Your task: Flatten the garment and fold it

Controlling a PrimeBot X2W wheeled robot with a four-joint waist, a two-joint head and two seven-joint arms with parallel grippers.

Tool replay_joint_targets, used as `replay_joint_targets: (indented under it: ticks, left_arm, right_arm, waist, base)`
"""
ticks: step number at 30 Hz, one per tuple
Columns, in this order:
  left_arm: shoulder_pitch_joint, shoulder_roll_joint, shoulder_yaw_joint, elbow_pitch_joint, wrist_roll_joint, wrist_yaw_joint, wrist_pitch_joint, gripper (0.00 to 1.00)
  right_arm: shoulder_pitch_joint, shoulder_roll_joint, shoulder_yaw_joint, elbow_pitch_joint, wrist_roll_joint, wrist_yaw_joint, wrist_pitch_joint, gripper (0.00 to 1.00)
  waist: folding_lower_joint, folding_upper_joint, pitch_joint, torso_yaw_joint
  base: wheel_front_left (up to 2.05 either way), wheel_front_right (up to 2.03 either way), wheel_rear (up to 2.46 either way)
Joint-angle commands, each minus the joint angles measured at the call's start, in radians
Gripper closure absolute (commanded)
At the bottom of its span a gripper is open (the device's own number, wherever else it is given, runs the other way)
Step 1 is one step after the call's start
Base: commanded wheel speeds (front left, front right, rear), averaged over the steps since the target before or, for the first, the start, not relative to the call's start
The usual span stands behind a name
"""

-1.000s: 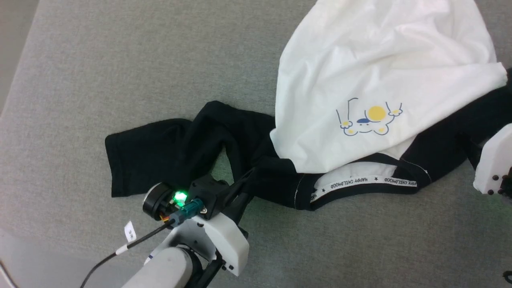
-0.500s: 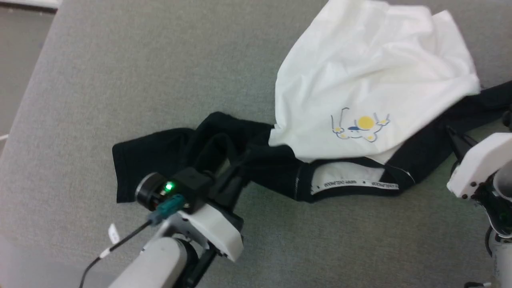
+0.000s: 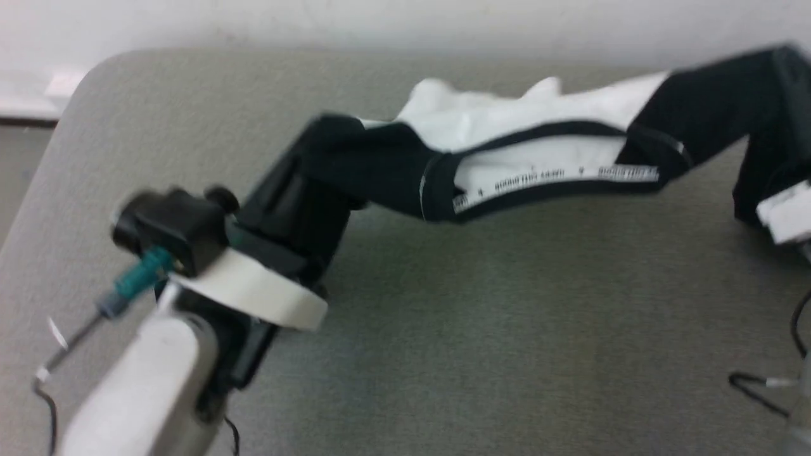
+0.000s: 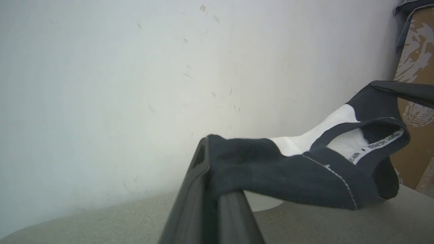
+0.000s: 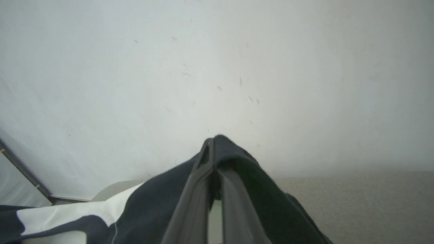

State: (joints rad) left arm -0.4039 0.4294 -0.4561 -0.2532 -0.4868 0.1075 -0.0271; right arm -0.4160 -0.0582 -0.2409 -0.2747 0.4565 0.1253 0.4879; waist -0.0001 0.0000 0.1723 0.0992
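The garment (image 3: pixel 538 171), a white T-shirt with black sleeves and a printed neck tape, hangs stretched in the air above the table between my two arms. The white body droops behind the neckline. My left gripper (image 4: pixel 207 149) is shut on the black left sleeve (image 3: pixel 355 164), which drapes over its fingers. In the right wrist view my right gripper (image 5: pixel 212 144) is shut on the other black sleeve (image 3: pixel 716 107), and cloth folds over its fingertips. That arm's white wrist housing (image 3: pixel 785 218) sits at the head view's right edge.
The grey felt table (image 3: pixel 507 329) stretches under the garment, with its rounded far-left corner (image 3: pixel 95 69) close to a white wall (image 3: pixel 380 19). A brown patterned cardboard box (image 4: pixel 417 67) stands at the far right. A thin black cable (image 3: pixel 760 380) lies near the right edge.
My right gripper has shut on the right sleeve. Both arms have lifted the garment off the table and pulled it taut. The head camera has tilted up toward the wall.
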Motion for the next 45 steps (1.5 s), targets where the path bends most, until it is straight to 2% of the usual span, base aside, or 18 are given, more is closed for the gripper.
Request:
replay_joint_targets:
  ticks: [1, 7, 17, 23, 29, 32, 36, 41, 45]
  left_arm:
    - [-0.033, 0.010, 0.010, -0.014, -0.001, 0.002, 0.011, 1.00]
    - [-0.184, 0.032, 0.038, -0.065, -0.021, -0.007, 0.128, 1.00]
    - [-0.368, 0.051, 0.034, -0.060, -0.079, -0.032, 0.334, 1.00]
    - [-0.403, 0.051, 0.050, -0.049, -0.130, -0.011, 0.419, 1.00]
    - [-0.502, 0.030, 0.061, 0.005, -0.142, 0.010, 0.470, 1.00]
    - [-0.611, 0.024, 0.056, 0.061, -0.108, 0.009, 0.489, 1.00]
    - [-0.822, 0.010, 0.060, 0.168, -0.022, 0.016, 0.472, 1.00]
    - [-1.085, -0.039, 0.053, 0.347, 0.075, 0.017, 0.391, 1.00]
    - [-1.222, -0.083, 0.048, 0.484, 0.128, 0.029, 0.291, 1.00]
  right_arm:
    - [-0.030, 0.003, 0.007, -0.015, 0.003, 0.005, -0.010, 1.00]
    - [-0.149, 0.002, 0.036, -0.072, -0.015, 0.005, 0.003, 1.00]
    - [-0.261, 0.003, 0.051, -0.076, -0.001, 0.005, 0.119, 1.00]
    - [-0.307, 0.004, 0.028, -0.067, -0.001, 0.005, 0.231, 1.00]
    - [-0.411, -0.008, 0.010, -0.003, -0.020, 0.005, 0.290, 1.00]
    - [-0.505, -0.040, 0.029, 0.055, -0.045, 0.005, 0.273, 1.00]
    - [-0.692, -0.107, 0.076, 0.181, -0.091, 0.005, 0.192, 1.00]
    - [-0.937, -0.167, 0.127, 0.388, -0.177, 0.005, 0.050, 1.00]
    - [-1.086, -0.193, 0.151, 0.536, -0.229, 0.005, -0.050, 1.00]
  waist:
    - [0.0001, 0.0000, -0.060, -0.061]
    - [0.0001, 0.0000, -0.089, -0.093]
    - [0.0001, 0.0000, -0.100, -0.125]
    - [0.0001, 0.0000, -0.048, -0.145]
    - [0.0001, 0.0000, 0.077, -0.169]
    - [0.0001, 0.0000, 0.155, -0.179]
    - [0.0001, 0.0000, 0.266, -0.189]
    - [0.0001, 0.0000, 0.390, -0.186]
    - [0.0001, 0.0000, 0.471, -0.174]
  base:
    - [0.00, 0.00, 0.00]
    - [0.00, 0.00, 0.00]
    - [0.00, 0.00, 0.00]
    - [0.00, 0.00, 0.00]
    - [0.00, 0.00, 0.00]
    - [0.00, 0.00, 0.00]
    - [0.00, 0.00, 0.00]
    - [0.00, 0.00, 0.00]
    - [0.00, 0.00, 0.00]
